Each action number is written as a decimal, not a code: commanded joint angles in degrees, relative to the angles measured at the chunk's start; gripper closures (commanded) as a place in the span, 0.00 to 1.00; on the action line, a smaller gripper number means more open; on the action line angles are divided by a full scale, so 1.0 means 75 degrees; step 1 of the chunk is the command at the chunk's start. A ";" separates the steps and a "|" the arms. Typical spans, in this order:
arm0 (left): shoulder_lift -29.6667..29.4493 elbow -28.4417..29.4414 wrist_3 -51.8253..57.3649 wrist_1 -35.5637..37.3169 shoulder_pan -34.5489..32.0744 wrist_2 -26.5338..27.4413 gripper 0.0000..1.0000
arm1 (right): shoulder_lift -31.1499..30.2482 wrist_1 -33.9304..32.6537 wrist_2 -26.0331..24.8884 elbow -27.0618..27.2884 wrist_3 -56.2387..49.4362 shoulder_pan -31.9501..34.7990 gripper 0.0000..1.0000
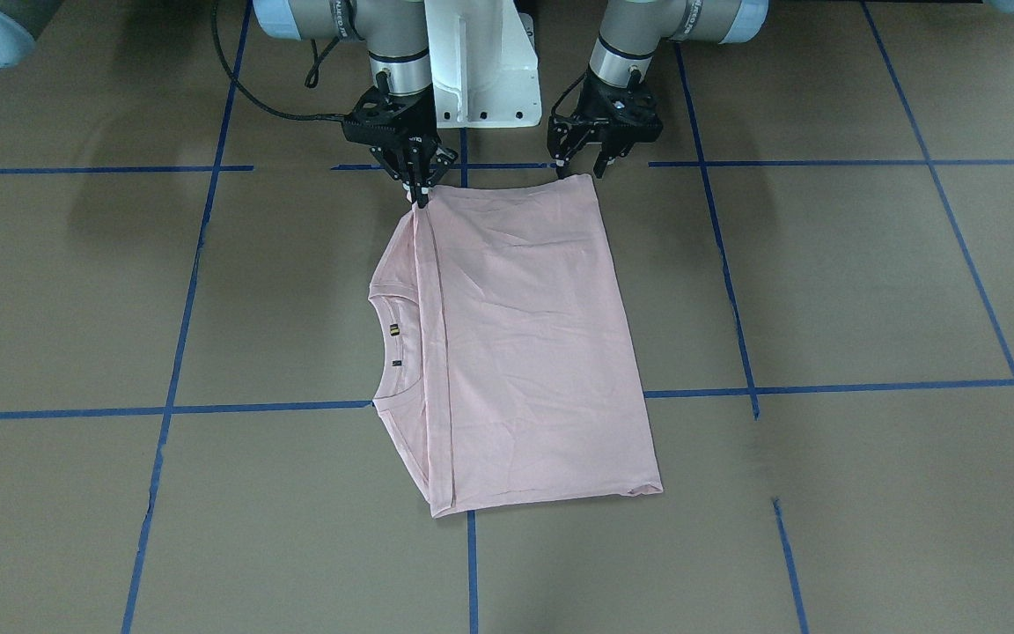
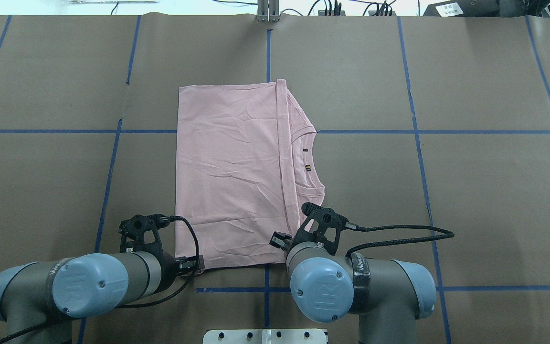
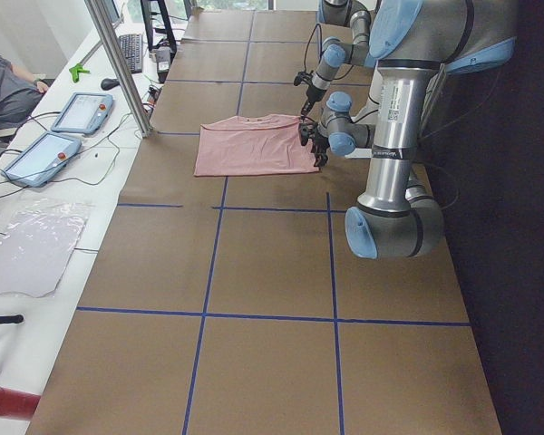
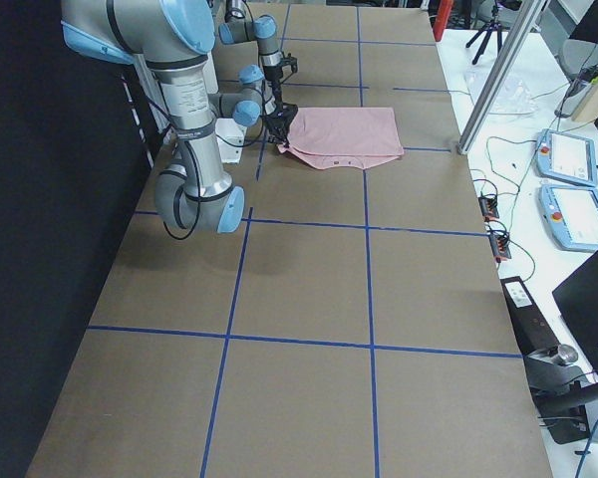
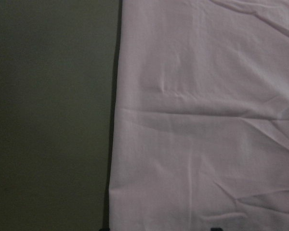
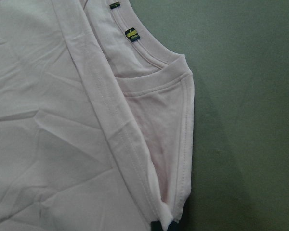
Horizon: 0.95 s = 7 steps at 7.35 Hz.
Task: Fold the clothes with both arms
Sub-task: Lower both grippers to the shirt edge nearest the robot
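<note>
The pale pink T-shirt (image 1: 525,352) lies folded on the brown table, near the robot; its print is hidden. The ribbed collar (image 1: 397,343) sticks out on the robot's right side and shows in the overhead view (image 2: 311,162). My right gripper (image 1: 422,195) is shut on the near corner of the T-shirt by the folded hem; in the right wrist view its fingertips (image 6: 164,225) pinch the fabric. My left gripper (image 1: 581,169) is open just over the other near corner, and its wrist view shows the T-shirt's side edge (image 5: 115,120) between the spread tips.
The white pedestal base (image 1: 481,62) stands just behind both grippers. Blue tape lines (image 1: 868,386) grid the table. An aluminium post (image 3: 118,63) and tablets (image 3: 41,154) sit along the far side, and black cables (image 2: 399,236) trail from the wrists.
</note>
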 commanded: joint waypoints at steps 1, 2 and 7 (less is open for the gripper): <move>-0.0009 0.0142 -0.0015 0.0005 0.0022 0.0004 0.33 | -0.0014 0.0000 0.0000 0.0002 0.0000 0.0008 1.00; -0.0009 0.0177 -0.0004 0.0005 0.0023 -0.0008 0.33 | -0.0026 0.0000 0.0000 -0.0009 0.0000 0.0019 1.00; -0.0138 0.0424 0.0008 -0.0030 0.0034 -0.0031 0.56 | -0.0038 0.0000 -0.0012 0.0002 0.0000 0.0019 1.00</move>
